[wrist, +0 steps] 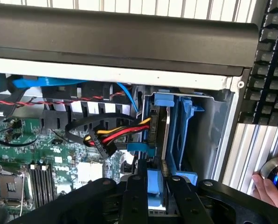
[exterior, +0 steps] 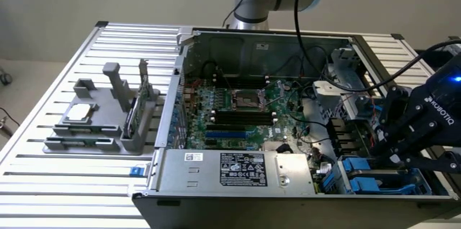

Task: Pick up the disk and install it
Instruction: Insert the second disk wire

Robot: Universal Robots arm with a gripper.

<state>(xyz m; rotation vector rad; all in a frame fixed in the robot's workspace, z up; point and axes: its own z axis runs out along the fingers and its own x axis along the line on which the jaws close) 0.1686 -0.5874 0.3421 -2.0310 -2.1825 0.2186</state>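
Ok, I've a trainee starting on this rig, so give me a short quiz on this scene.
1. True or false: the gripper is at the motherboard's processor socket.
2. The disk's bracket is: A red, B blue, C green.
3. What does the computer case rest on?
Key: 1 false, it is at the drive bay; 2 B; 3 a slotted metal table.
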